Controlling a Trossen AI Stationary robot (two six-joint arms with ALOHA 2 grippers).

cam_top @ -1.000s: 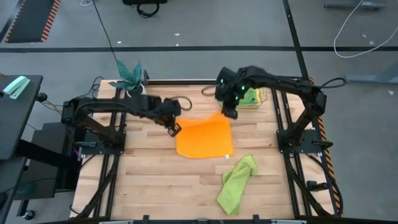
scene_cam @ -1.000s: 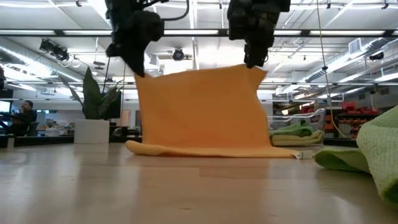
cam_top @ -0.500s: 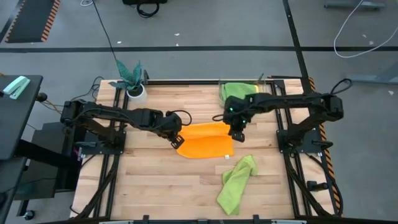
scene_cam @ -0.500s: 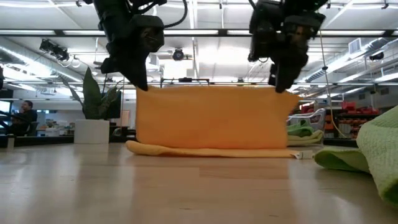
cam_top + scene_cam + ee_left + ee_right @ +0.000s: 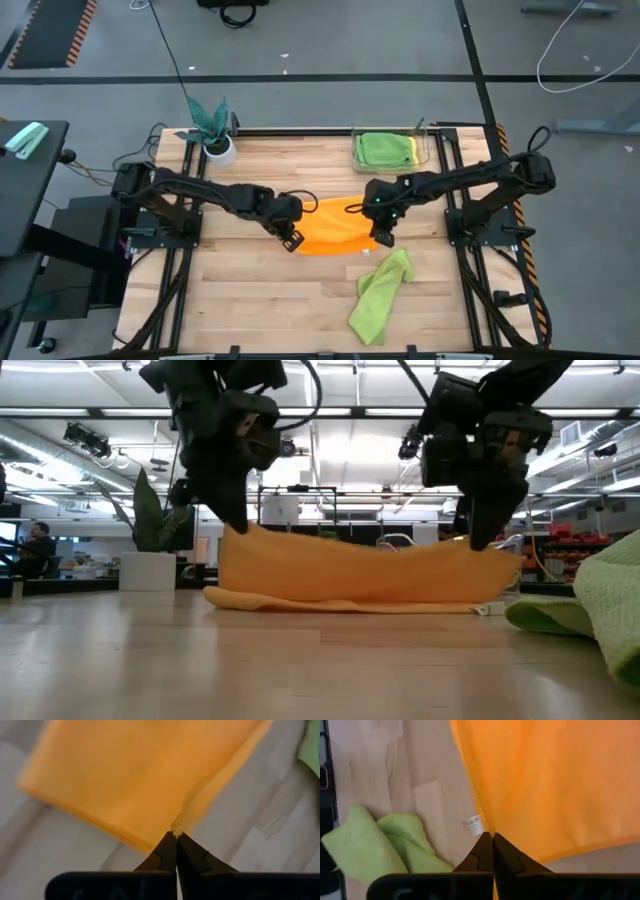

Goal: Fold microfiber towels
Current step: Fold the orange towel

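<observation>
Both tools are clamped on the orange towel (image 5: 334, 229), one corner each. The left tool (image 5: 293, 240) is pinched tight on the corner at the towel's left end; the left wrist view shows its fingertips (image 5: 176, 851) together with a nub of orange fabric between them. The right tool (image 5: 383, 236) is pinched on the corner at the right end; in the right wrist view its fingers (image 5: 492, 851) meet at the towel's edge, next to a small white tag (image 5: 473, 824).

The orange towel sits mid-worktop (image 5: 250, 290) between the two arms. In the low view the held edge hangs raised between the tools and sags in the middle, while the lower layer lies flat on the wood, so it is doubled over.

A crumpled lime green towel (image 5: 379, 293) lies near the front right of the worktop, just beside the orange one but apart from it; it also shows at the right edge of the low view (image 5: 590, 605). Another green towel (image 5: 385, 150) lies folded in a clear tray (image 5: 356, 160) at the back right, with yellow showing at its right edge.

A potted plant (image 5: 211, 124) stands at the back left corner. A person (image 5: 38, 543) sits far off in the room behind, at the left in the low view.
</observation>
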